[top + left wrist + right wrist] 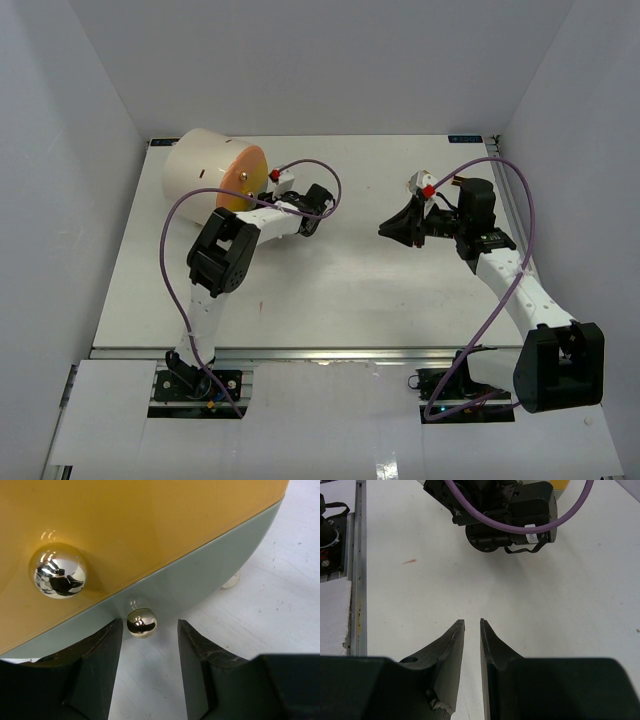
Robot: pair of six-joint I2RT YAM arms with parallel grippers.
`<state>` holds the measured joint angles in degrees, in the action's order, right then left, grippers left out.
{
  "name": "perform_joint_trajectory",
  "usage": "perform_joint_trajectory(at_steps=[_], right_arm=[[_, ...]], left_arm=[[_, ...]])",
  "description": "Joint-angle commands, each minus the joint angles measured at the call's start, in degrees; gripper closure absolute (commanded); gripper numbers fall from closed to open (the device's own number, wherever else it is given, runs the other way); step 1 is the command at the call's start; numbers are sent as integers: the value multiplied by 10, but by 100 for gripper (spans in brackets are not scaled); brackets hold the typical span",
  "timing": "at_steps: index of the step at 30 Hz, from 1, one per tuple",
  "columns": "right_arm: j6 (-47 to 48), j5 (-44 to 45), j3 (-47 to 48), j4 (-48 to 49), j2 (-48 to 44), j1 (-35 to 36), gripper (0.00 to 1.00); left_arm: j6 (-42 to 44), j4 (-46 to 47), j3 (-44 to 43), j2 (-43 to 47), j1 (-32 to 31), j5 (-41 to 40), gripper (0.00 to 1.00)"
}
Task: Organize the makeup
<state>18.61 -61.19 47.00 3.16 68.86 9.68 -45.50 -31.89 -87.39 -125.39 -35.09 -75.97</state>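
Left gripper [150, 624] stood open astride the small silver knob [141, 622], dead ahead at 12 o'clock on the cylinder's lower drawer front [210, 575], untouched; right gripper [472, 625] was nearly closed and empty; makeup not visible.

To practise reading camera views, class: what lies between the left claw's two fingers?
A small shiny silver knob on the cylinder's grey-green front, with the left claw open around it, not touching. The left wrist view shows this.
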Motion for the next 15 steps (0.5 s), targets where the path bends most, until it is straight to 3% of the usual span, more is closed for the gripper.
perform_joint_trajectory(at_steps=[1, 5, 11, 15], right_arm=[[5, -3, 7, 10, 2, -6, 75], [5, -4, 7, 10, 3, -7, 75], [4, -3, 8, 10, 3, -8, 75], [4, -4, 8, 10, 4, -8, 75]], left_arm=[[-6, -6, -11, -9, 5, 0, 44], [-6, -8, -11, -7, 5, 3, 52], [-13, -8, 2, 14, 4, 24, 82], [-24, -9, 16, 32, -9, 37, 85]])
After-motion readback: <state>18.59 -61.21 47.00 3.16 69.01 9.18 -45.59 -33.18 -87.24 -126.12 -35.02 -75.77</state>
